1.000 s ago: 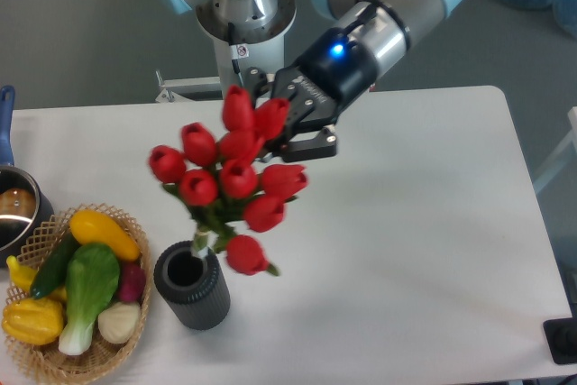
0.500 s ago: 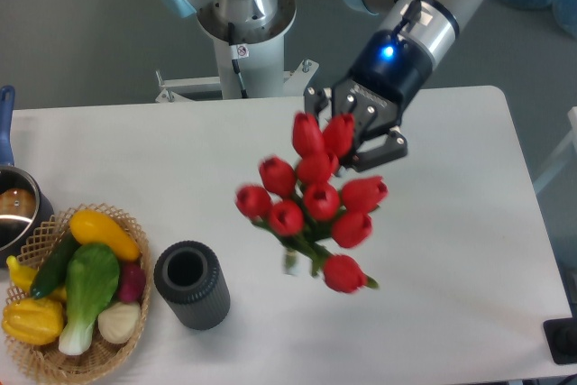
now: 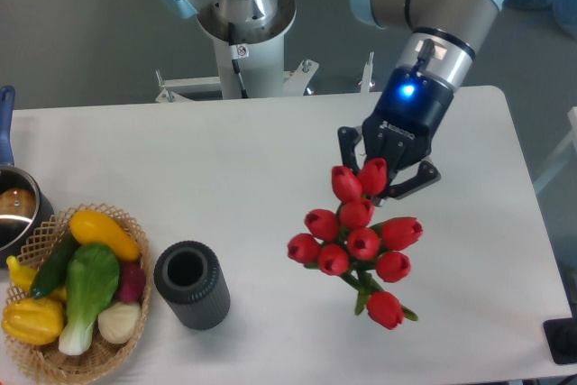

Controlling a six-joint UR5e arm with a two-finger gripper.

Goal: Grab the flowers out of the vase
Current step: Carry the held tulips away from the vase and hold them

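the bunch of red tulip buds with green stems [image 3: 359, 242] now hangs over bare table right of centre, well apart from the small dark grey ribbed cylinder vase [image 3: 191, 284], whose round mouth shows empty. a second ago the stem ends were only just above the vase mouth; half a second ago the bunch was already off to the right; now it has travelled further right and a little toward the front edge. the black two-finger gripper [image 3: 388, 173] of the grey and pale-blue arm is closed on the bunch at its upper end, fingers on either side of the topmost buds, blue light lit on the wrist. judgement: the lift out of the vase is done, the flowers are fully clear, and what remains is only carrying or holding. the woven wicker basket of yellow, green and white vegetables [image 3: 74, 295] and the metal pot [image 3: 16, 212] at the left edge have not shifted.
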